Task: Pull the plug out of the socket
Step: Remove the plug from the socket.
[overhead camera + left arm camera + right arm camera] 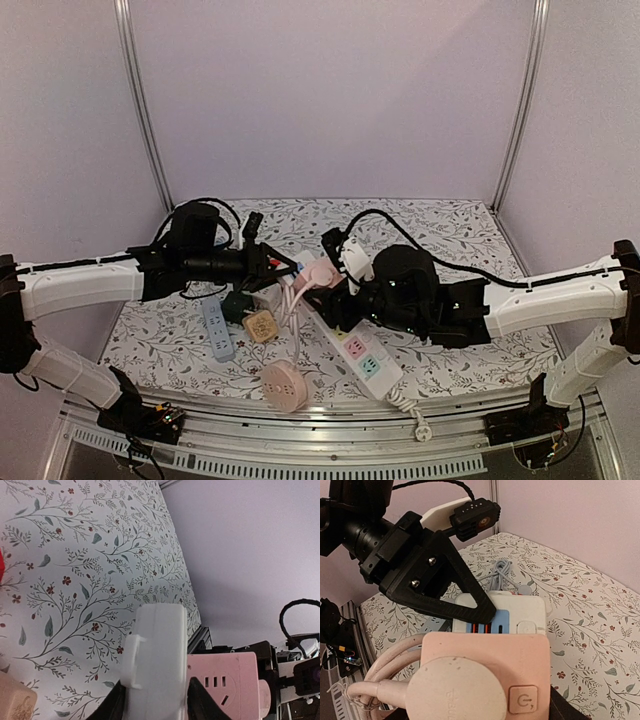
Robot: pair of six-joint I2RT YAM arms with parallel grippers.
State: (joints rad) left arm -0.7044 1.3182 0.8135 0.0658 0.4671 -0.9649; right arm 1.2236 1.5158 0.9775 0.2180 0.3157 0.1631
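A pink cube socket (pixel 485 650) with a round pink cap and a power button fills the near part of the right wrist view. My right gripper (pixel 477 711) is shut on it, with only dark finger edges showing at its lower corners. A white block plug (pixel 520 612) with a blue face sits against the socket's far side. In the left wrist view the plug (pixel 155 660) stands between the two black fingers (pixel 200 702) of my left gripper (pixel 157 705), both pressed to its sides, beside the socket (pixel 225 685). From above, both grippers (pixel 272 272) (pixel 335 290) meet at the socket (pixel 316 274).
A white power strip (pixel 360 350) lies in front of the right gripper, its cord running to the front edge. A grey-blue strip (pixel 215 330) and a tan cube (pixel 260 325) lie front left, and a round pink reel (pixel 283 385) hangs from the socket's cable. Pink cable (pixel 375 670) loops off the socket.
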